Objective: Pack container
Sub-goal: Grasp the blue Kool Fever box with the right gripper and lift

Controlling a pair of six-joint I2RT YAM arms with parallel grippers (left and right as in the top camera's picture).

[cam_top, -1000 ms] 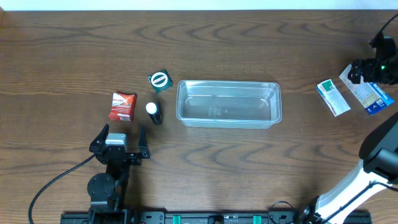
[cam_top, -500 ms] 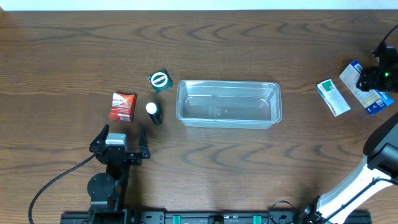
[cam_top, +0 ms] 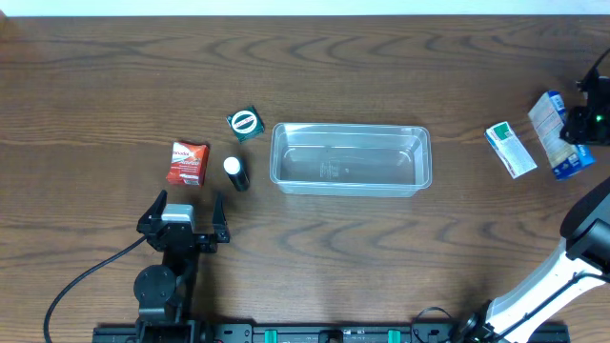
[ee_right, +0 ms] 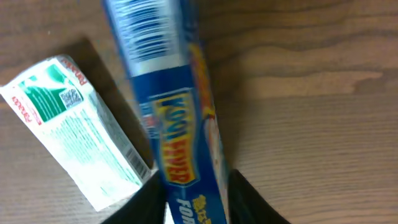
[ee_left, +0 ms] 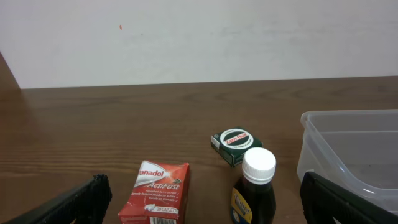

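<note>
Container stood at mid-tabletop, while a blue box is pinched at the far right edge.

Its long side is laid across the tabletop, and its clear walls are seen at the right of the left wrist view. The left fingers are spread wide near the front edge, apart from every item. Beyond them, just left of the tub, a red packet, an upright white-capped bottle and a green box are grouped. The right fingers are pressed onto the blue box, which is seen tilted in the wrist view. Whether it is lifted off the tabletop cannot be told. A green-and-white box is laid flat just beside it, on the side towards the tub and well apart from the tub.
</note>
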